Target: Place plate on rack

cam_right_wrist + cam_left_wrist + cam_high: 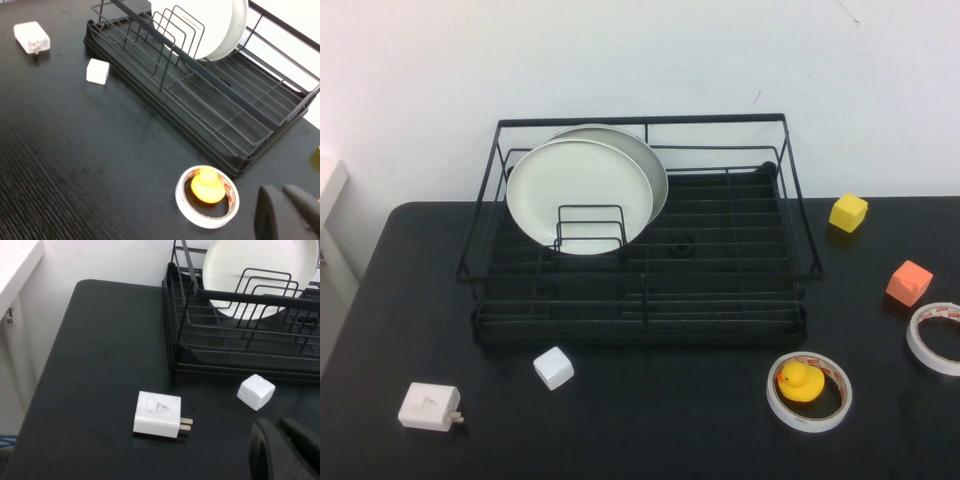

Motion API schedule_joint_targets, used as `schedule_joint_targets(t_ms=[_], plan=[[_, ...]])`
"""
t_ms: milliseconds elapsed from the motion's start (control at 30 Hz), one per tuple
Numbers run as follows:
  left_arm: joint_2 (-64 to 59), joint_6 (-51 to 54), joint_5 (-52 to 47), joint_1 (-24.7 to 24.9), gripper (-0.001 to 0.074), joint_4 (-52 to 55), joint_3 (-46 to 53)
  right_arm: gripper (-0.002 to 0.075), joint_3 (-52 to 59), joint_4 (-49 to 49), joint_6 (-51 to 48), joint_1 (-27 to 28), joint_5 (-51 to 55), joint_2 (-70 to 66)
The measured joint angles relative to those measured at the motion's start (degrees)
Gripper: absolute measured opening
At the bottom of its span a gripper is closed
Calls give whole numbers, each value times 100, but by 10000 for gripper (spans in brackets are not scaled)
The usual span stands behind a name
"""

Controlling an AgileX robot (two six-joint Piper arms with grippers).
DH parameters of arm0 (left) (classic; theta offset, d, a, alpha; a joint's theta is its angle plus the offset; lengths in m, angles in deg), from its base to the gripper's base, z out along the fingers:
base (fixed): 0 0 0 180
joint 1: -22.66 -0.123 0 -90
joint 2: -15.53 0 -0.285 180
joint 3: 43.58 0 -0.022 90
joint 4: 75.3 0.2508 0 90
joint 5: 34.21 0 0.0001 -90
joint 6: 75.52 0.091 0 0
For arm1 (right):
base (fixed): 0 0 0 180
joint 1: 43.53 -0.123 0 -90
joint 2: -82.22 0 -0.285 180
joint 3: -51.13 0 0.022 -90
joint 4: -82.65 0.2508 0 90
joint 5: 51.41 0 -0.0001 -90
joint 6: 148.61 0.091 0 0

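The bright-white plate (578, 195) stands upright in the left part of the black wire rack (640, 300), leaning against the small wire dividers. It also shows in the left wrist view (260, 270) and the right wrist view (215, 25). A duller greyish plate (645, 160) stands right behind it. The rack shows in the left wrist view (240, 355) and the right wrist view (210, 115) too. Neither arm shows in the high view. My left gripper (275, 424) is shut and empty, raised near the table's front left. My right gripper (280, 190) is shut and empty, near the front right.
In front of the rack lie a white charger (428, 407), a white cube (553, 367) and a tape roll (809, 410) with a yellow duck (800, 381) inside. At the right are a yellow cube (848, 212), an orange cube (909, 282) and another tape roll (935, 337).
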Motion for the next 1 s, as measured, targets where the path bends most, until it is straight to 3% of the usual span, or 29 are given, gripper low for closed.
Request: schedule_joint_targets(t_ms=[600,900,1000], plan=[[0,20,0,0,-1,0,0,-2,0,44,0,12,19,14],[0,20,0,0,-1,0,0,-2,355,147,-247,508,-392,820],[0,17,0,0,-1,0,0,-2,827,-222,207,816,-799,1325]])
